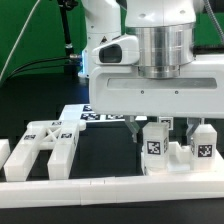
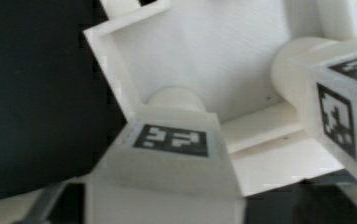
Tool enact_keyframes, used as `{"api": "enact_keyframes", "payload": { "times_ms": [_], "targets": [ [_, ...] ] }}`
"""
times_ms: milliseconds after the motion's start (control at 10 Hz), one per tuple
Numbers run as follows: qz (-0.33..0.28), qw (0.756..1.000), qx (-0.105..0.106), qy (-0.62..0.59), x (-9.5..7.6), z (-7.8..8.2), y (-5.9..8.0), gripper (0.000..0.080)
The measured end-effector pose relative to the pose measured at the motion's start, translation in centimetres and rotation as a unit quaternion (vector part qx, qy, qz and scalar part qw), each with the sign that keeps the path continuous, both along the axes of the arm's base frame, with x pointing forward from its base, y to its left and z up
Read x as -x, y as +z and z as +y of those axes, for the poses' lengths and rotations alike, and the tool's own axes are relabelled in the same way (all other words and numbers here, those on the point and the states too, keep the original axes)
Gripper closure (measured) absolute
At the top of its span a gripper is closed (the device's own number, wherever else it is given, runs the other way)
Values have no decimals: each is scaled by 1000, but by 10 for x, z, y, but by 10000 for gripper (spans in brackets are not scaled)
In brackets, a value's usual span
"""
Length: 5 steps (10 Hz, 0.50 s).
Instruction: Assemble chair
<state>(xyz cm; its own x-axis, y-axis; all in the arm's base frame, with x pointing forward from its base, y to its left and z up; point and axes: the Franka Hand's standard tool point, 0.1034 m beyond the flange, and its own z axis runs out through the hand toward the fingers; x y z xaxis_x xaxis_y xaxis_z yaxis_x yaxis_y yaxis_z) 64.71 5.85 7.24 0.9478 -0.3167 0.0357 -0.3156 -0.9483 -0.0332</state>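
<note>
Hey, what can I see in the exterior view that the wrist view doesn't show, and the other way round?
Only the exterior view shows the robot arm with its claw, the slotted frame toward that view's left, the border rail and the marker board. Only the wrist view shows a close-up of the inner wall behind the tagged pieces. Both show the tagged chair part under the claw, and the black table.

The wrist's white housing [image 1: 140,95] is covering much of the marker board [image 1: 72,110] and the fingers' [image 1: 134,127] tops, a white chair part [image 1: 4,152] is running off the exterior view's left edge, and the wrist view is cropping a blurred tagged post [image 2: 344,95]
</note>
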Motion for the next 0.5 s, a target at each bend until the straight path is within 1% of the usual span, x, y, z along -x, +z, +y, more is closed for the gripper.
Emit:
{"api": "enact_keyframes", "payload": {
  "times_ms": [100,200,400,500],
  "targets": [
    [1,999,-2,-39,0,0,0,464],
    [2,996,-4,-85,0,-1,0,510],
    [4,987,-7,-162,0,-1,0,510],
    [6,969,-9,-246,1,-1,0,510]
  ]
}}
